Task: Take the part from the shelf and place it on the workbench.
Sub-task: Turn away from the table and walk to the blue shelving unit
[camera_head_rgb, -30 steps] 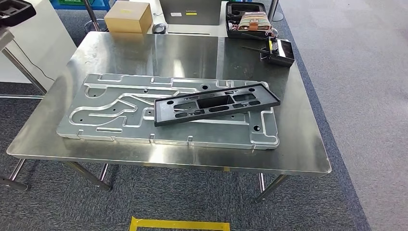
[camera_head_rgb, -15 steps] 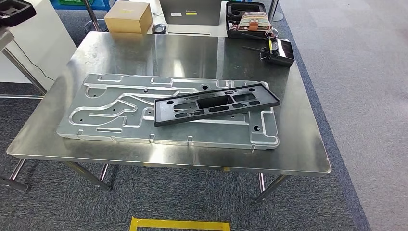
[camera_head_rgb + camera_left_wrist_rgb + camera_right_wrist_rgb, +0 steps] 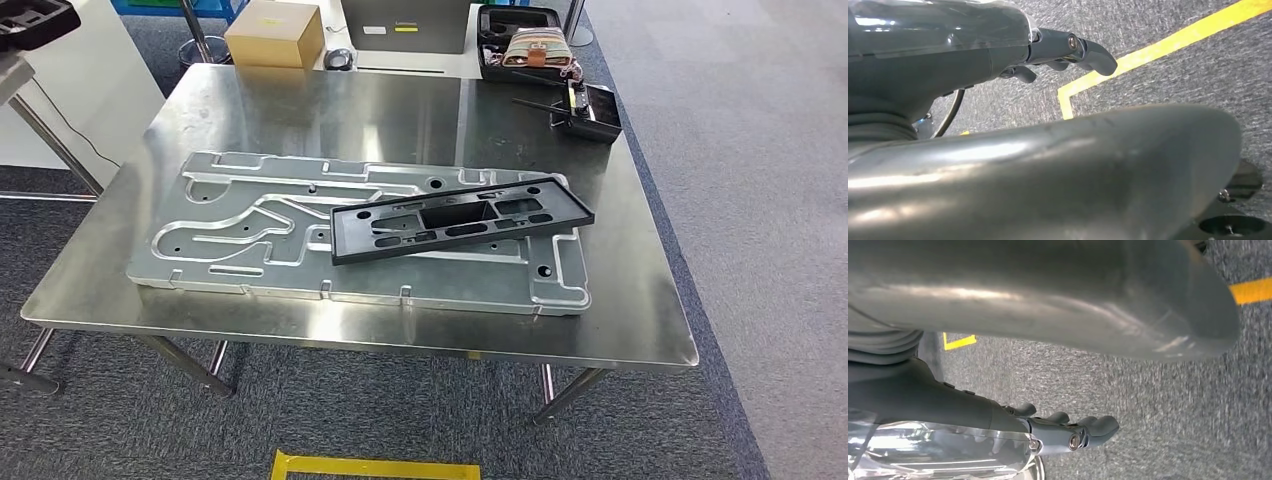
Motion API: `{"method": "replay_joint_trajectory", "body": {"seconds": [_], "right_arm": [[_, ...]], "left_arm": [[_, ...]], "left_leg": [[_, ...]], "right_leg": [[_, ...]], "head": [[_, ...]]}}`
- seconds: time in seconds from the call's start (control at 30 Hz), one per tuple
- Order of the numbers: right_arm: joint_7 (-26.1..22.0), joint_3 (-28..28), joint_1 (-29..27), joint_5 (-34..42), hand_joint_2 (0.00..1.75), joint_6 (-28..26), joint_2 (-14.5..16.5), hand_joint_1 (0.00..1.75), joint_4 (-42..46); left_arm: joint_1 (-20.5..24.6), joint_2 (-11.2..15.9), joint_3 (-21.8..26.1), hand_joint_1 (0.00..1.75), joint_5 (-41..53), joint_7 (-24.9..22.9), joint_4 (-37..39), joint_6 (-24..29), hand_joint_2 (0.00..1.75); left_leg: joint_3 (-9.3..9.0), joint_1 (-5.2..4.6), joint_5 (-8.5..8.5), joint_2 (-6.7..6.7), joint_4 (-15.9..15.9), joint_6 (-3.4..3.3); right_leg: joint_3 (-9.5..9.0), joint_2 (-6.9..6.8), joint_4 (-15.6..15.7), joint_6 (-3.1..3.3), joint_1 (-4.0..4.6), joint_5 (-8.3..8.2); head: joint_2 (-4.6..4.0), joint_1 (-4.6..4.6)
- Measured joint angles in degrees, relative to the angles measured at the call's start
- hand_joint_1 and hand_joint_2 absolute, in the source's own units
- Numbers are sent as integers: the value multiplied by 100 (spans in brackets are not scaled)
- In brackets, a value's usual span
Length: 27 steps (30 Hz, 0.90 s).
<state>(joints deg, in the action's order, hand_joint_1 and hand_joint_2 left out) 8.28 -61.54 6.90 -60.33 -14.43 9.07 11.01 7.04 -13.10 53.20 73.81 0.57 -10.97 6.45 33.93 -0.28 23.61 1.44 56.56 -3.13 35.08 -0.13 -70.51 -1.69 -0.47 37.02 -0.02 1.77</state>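
- Fingers (image 3: 1088,50) of my left hand (image 3: 1058,47) hang loosely apart over grey carpet, holding nothing.
- Right hand (image 3: 1068,432) likewise, seemingly empty too.
- Ahead, the black part (image 3: 462,215) lies across a grooved metal plate (image 3: 250,235) on the workbench (image 3: 620,300).

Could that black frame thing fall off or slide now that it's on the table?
Maybe. The black frame lies crooked across the ridged metal plate, so a bump might slide it. Its right end pokes slightly past the plate's edge, so it may rock. The left hand and right hand hang over the carpet, too far to catch it.
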Motion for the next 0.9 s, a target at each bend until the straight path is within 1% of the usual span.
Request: {"method": "replay_joint_trajectory", "body": {"seconds": [0.03, 0.07, 0.1, 0.13, 0.17, 0.2, 0.23, 0.27, 0.3, 0.33, 0.37, 0.4, 0.43, 0.47, 0.5, 0.53, 0.57, 0.6, 0.63, 0.67, 0.7, 0.73, 0.77, 0.8, 0.83, 0.87, 0.9], "right_arm": [[-2, 21, -5, -7, 0, 15, -1, 0, -1], [-3, 40, -11, -15, 0, 30, -1, 0, -1], [-4, 60, -17, -22, 0, 39, -2, 0, -1], [-5, 75, -22, -25, 0, 50, -3, 0, 0], [-8, 85, -25, -28, 0, 61, -3, 0, 0], [-11, 93, -27, -28, 0, 73, -4, 0, 0], [-15, 98, -28, -28, 0, 91, -4, 0, -1], [-20, 102, -27, -28, 0, 113, -4, 0, -1], [-25, 107, -25, -27, 0, 129, -4, 0, -1], [-28, 111, -24, -27, 0, 146, -3, 0, -2], [-33, 117, -27, -26, 0, 158, -2, 0, -2], [-39, 123, -33, -26, 0, 163, -1, 0, -1], [-43, 129, -43, -26, 0, 167, 0, 0, -1], [-48, 134, -55, -26, 0, 169, 0, 0, -1], [-49, 137, -65, -26, 0, 169, 0, 0, -1], [-50, 139, -73, -26, 0, 170, 0, 0, -2], [-51, 139, -77, -25, 0, 174, 0, 0, -2], [-52, 140, -78, -24, 0, 182, 0, 0, -2], [-54, 140, -77, -23, 0, 197, 0, 0, -2], [-56, 141, -77, -22, 0, 215, 0, 0, -2], [-58, 142, -77, -22, 0, 234, 0, 0, -2], [-58, 143, -77, -24, 0, 252, 0, 0, -2], [-59, 145, -71, -29, 0, 267, 0, 0, -2], [-58, 151, -63, -35, 0, 278, 0, 0, -2], [-56, 161, -55, -42, 0, 284, 0, 0, -1], [-54, 175, -46, -48, 0, 287, 0, 0, -1], [-52, 190, -43, -52, 0, 287, 0, 0, 0]], "left_arm": [[-5, 1, 0, 0, 0, -13, 0, -11, 0], [-11, 2, 0, 0, 0, -26, 0, -23, 0], [-16, 1, 0, 0, 0, -39, 0, -32, 0], [-19, -1, 0, 0, 1, -50, 0, -35, 0], [-20, -3, -1, 0, 7, -66, 0, -38, 0], [-20, -4, -3, 0, 17, -87, 0, -40, 0], [-24, -5, -7, 0, 31, -114, 0, -42, 0], [-32, -5, -13, 0, 43, -139, 0, -44, 0], [-42, -4, -18, 0, 52, -160, 0, -45, 0], [-54, -1, -23, 0, 58, -178, 0, -46, 0], [-62, 1, -28, 0, 62, -193, 0, -48, 0], [-65, 3, -32, 0, 67, -207, 0, -50, 0], [-63, 5, -37, 0, 70, -216, 0, -52, 0], [-61, 5, -41, 0, 72, -220, 0, -55, 0], [-61, 5, -45, 0, 72, -224, 0, -55, 0], [-66, 5, -50, 0, 73, -230, 0, -55, 0], [-73, 5, -58, 0, 78, -241, 0, -59, 0], [-80, 5, -68, 0, 86, -253, 0, -63, 0], [-81, 8, -81, 0, 97, -268, 0, -67, 0], [-75, 11, -93, 0, 108, -284, 0, -70, 0], [-63, 15, -104, 0, 115, -302, 0, -70, 0], [-49, 19, -113, 0, 121, -327, 0, -69, 0], [-40, 21, -121, 0, 127, -358, 0, -66, 0], [-37, 21, -127, 0, 132, -393, 0, -60, 0], [-39, 22, -130, 0, 136, -425, 0, -54, 0], [-46, 22, -131, 0, 139, -449, 0, -48, 0], [-49, 22, -132, 0, 139, -463, 0, -43, 0]], "left_leg": [[0, 0, 2, 27, 4, 3], [-2, 2, 3, 63, 9, 11], [-5, 6, 6, 110, 19, 25], [-6, 11, 9, 160, 34, 44], [-2, 8, 14, 206, 54, 73], [3, 4, 17, 246, 74, 105], [10, 3, 18, 277, 87, 140], [14, 5, 13, 303, 90, 179], [18, 9, 5, 332, 87, 219], [28, 20, 17, 314, 107, 253], [66, 25, 80, 246, 190, 287], [146, 29, 198, 155, 365, 318], [285, 41, 382, 45, 677, 344], [465, 50, 590, -27, 1074, 372], [645, 63, 762, -58, 1473, 396], [776, 75, 863, -76, 1771, 415], [798, 85, 847, -93, 1846, 427], [705, 92, 730, -118, 1692, 431], [502, 96, 539, -169, 1328, 426], [258, 88, 377, -295, 881, 410], [58, 67, 269, -426, 512, 374], [-71, 47, 219, -518, 269, 327], [-114, 24, 232, -570, 173, 280], [-104, 6, 233, -527, 168, 233], [-102, 10, 223, -452, 155, 192], [-108, 15, 210, -391, 129, 159], [-116, 25, 194, -327, 103, 126]], "right_leg": [[127, 0, -233, -14, -19, 46], [132, 2, -210, -23, -34, -48], [22, 16, 45, -25, -51, -242], [-174, 69, 466, -20, -66, -476], [-358, 143, 865, -11, -66, -653], [-494, 198, 1163, 10, -64, -769], [-561, 235, 1316, 36, -51, -813], [-568, 226, 1339, 65, -29, -810], [-572, 185, 1353, 107, -27, -828], [-582, 138, 1369, 149, -28, -847], [-591, 90, 1389, 195, -34, -863], [-597, 35, 1410, 236, -42, -879], [-601, -27, 1420, 264, -40, -883], [-599, -82, 1421, 281, -33, -879], [-598, -146, 1419, 287, -28, -873], [-600, -211, 1418, 288, -24, -866], [-606, -273, 1416, 284, -24, -856], [-619, -332, 1412, 274, -24, -842], [-639, -389, 1408, 258, -25, -823], [-665, -445, 1402, 235, -22, -798], [-685, -498, 1391, 206, -7, -769], [-701, -546, 1384, 175, 7, -747], [-714, -594, 1380, 144, 23, -731], [-723, -643, 1382, 113, 33, -722], [-737, -691, 1391, 80, 29, -710], [-746, -656, 1370, 44, 17, -674], [-713, -540, 1270, 13, 1, -592]], "head": [[0, 0], [0, 0], [0, 0], [0, 0], [0, 0], [0, 0], [0, 0], [0, 0], [0, 1], [0, 1], [0, 2], [0, 4], [0, 5], [0, 7], [0, 7], [0, 7], [0, 7], [0, 7], [0, 7], [0, 7], [0, 7], [0, 6], [0, 6], [0, 6], [0, 6], [0, 6], [0, 5]]}}
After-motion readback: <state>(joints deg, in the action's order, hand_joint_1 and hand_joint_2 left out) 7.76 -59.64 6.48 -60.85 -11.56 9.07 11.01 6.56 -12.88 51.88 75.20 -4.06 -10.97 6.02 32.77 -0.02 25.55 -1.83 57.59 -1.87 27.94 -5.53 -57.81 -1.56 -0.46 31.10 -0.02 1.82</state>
